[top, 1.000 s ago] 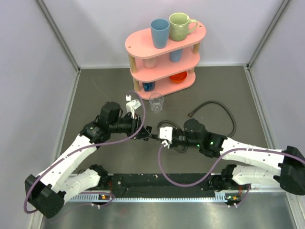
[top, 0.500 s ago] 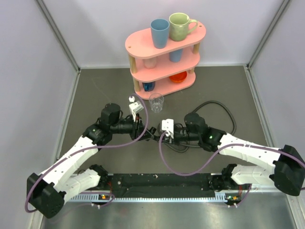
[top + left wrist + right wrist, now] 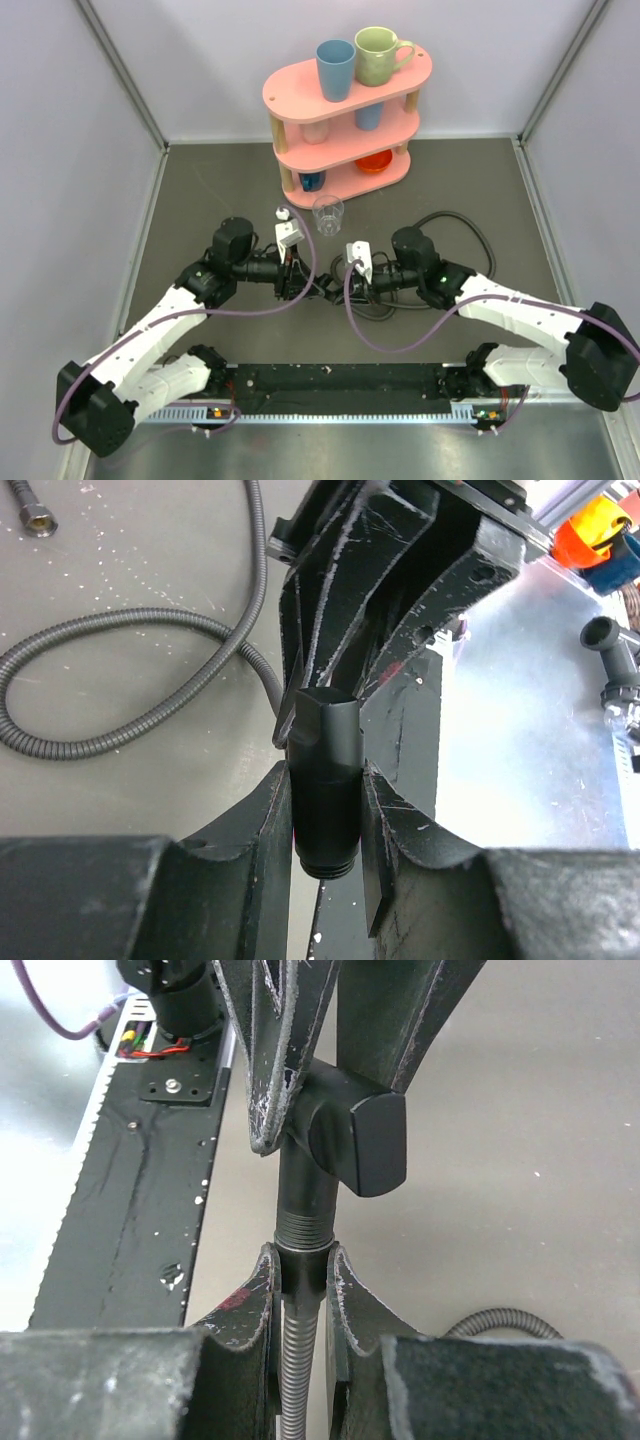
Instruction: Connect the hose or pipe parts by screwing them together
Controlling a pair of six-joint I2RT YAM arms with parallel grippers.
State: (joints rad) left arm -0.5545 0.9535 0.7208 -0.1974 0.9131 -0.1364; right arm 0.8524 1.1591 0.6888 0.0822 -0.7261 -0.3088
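While right end effector has rolled, hose end touching fitting

No legible text, label, brand mark, number or sign was found on any surface in the three views. The base rail appears too small for any print on it to be made out.
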